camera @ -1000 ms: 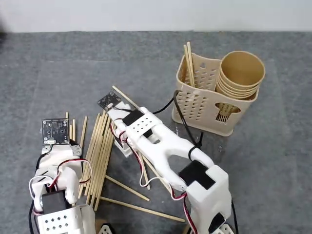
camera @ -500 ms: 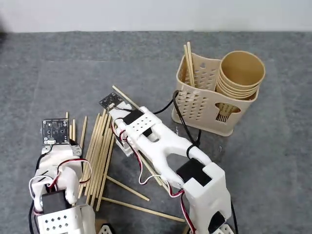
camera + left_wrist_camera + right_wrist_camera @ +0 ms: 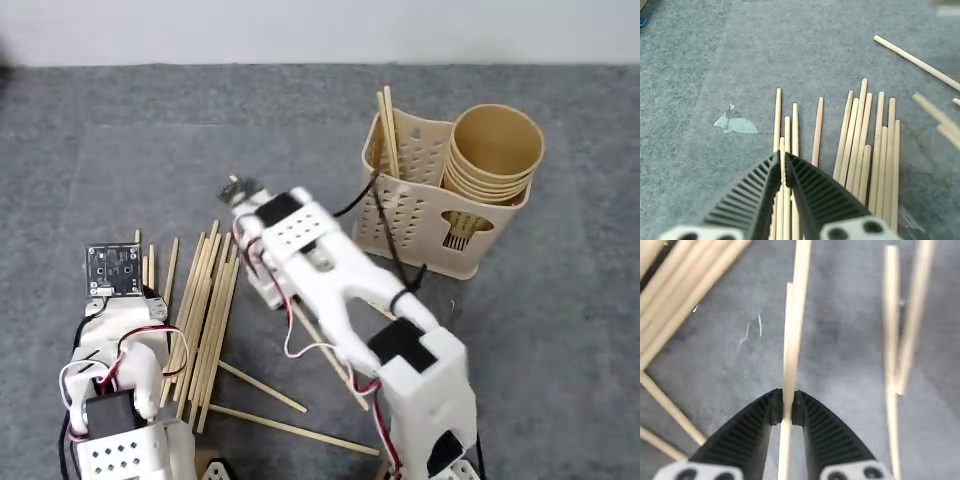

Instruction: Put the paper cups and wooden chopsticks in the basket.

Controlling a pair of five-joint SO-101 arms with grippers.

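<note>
1. High view: The basket (image 3: 420,225) stands toward the far right corner of the counter (image 3: 100,150). The paper cups (image 3: 495,150) are already stacked inside it. Two chopsticks (image 3: 388,125) stand in its other part. Many loose sticks (image 3: 205,300) lie toward the near left corner. The right arm (image 3: 330,285) is between that pile and the basket. The left arm (image 3: 115,360) sits at the near left corner.
2. Left wrist view: The left claw (image 3: 781,159) is pressed almost together, low over the ends of some loose sticks. I cannot tell if it holds one.
3. Right wrist view: The right claw (image 3: 786,399) is pinching two held sticks together, which seem lifted off the counter.
4. The step in hand looks like carrying these two sticks to the basket. Next, the sticks should go over the basket's stick side and tip their ends down. Then the claw should let go so they drop in beside the others.
</note>
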